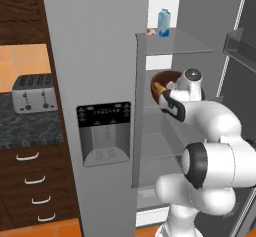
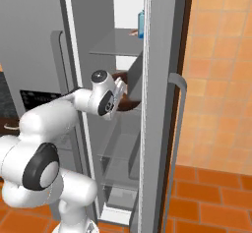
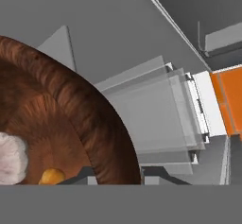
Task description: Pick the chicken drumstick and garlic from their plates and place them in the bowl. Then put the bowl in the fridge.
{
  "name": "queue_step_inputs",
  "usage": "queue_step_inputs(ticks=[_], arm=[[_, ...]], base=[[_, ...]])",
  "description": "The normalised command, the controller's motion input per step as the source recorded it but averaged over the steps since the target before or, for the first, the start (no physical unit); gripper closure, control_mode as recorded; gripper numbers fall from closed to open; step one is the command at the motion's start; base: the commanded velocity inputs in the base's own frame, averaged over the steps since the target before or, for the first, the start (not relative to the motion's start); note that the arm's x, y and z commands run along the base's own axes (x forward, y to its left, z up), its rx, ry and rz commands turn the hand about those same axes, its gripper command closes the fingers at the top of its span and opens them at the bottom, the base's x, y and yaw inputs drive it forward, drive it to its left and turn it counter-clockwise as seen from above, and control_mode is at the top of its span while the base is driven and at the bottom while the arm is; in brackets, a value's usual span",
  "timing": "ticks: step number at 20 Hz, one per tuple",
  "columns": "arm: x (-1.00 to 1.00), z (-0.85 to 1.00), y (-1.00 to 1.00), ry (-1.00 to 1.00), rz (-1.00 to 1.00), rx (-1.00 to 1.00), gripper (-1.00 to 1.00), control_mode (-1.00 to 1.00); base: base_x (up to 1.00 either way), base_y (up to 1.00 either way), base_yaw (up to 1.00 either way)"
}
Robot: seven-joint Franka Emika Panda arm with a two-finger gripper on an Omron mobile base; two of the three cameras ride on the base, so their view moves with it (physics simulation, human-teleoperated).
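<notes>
wall: orange tiles (image 2: 216, 55) | floor: orange tiles (image 2: 206, 197) | counter: dark stone (image 1: 27, 126) (toaster (image 1: 34, 92) on it) | drawers: dark wood (image 1: 35, 186)

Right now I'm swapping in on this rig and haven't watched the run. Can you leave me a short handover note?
Gripper: shut on the bowl's rim, one finger on each side of the wall.
Bowl: held inside the open fridge, above the glass shelves, not yet set down.
Garlic and chicken drumstick: both already in the bowl.
Done: both foods loaded, fridge door open, bowl carried in.
Left: lower the bowl onto a shelf, release, and back the arm out.
Also inside: a blue carton on the upper shelf.
</notes>
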Motion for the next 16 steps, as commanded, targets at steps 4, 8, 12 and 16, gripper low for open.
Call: queue_step_inputs(ticks=[4,8,12,16], arm=[[0.68,-0.21,-0.06,-0.05,-0.04,0.00,1.00,-1.00],[0.40,0.00,-0.03,-0.01,0.00,0.00,1.00,-1.00],[0.44,0.00,-0.03,0.00,0.00,0.00,1.00,-1.00],[0.50,0.00,-0.20,0.02,0.00,0.04,1.00,-1.00]], base=[[0.00,0.00,0.00],[0.00,0.00,0.00],[0.00,0.00,0.00],[0.00,0.00,0.00]])
